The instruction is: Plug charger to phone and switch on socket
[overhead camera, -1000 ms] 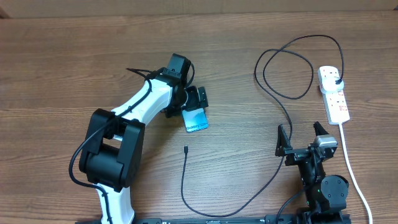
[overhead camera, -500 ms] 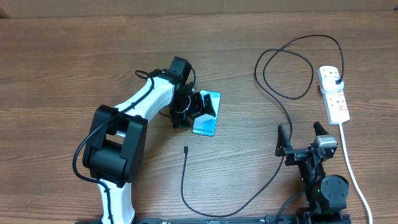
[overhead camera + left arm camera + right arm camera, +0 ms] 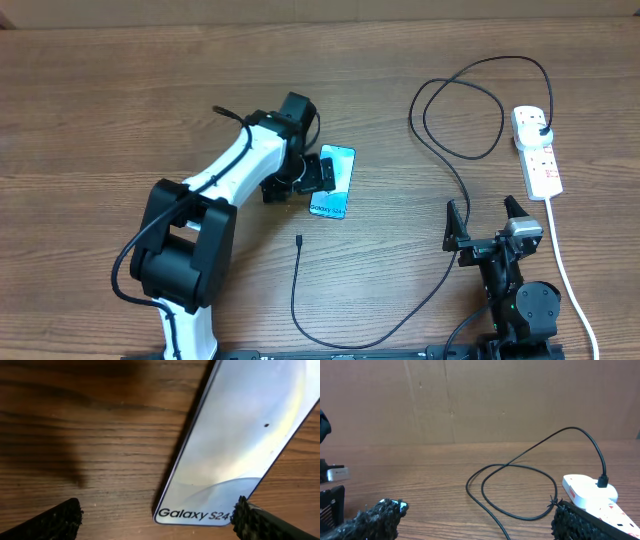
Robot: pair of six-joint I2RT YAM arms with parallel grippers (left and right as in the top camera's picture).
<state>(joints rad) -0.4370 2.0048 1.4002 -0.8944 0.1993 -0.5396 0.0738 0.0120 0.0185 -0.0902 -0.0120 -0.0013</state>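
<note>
The phone [image 3: 333,182] lies flat on the table, its screen lit light blue, with "Galaxy S24" readable along its near end [image 3: 240,435]. My left gripper [image 3: 297,182] hovers low over that end, open [image 3: 157,525]; the phone sits toward the right finger [image 3: 260,522], whose tip overlaps its corner. The charger is a thin black cable. Its connector tip [image 3: 299,240] rests loose on the wood below the phone, and its plug [image 3: 543,130] sits in the white socket [image 3: 540,165]. My right gripper [image 3: 487,228] stands open and empty near the front edge, left of the socket [image 3: 590,492].
The cable loops wide across the right half of the table [image 3: 570,429] and passes right by my right gripper. The socket's white cord [image 3: 565,265] runs down the right side to the front edge. A brown cardboard wall [image 3: 470,400] stands behind the table.
The phone slid right and turned clockwise with my left gripper, then stayed put. My left arm has since shifted slightly. The right arm has not moved.
</note>
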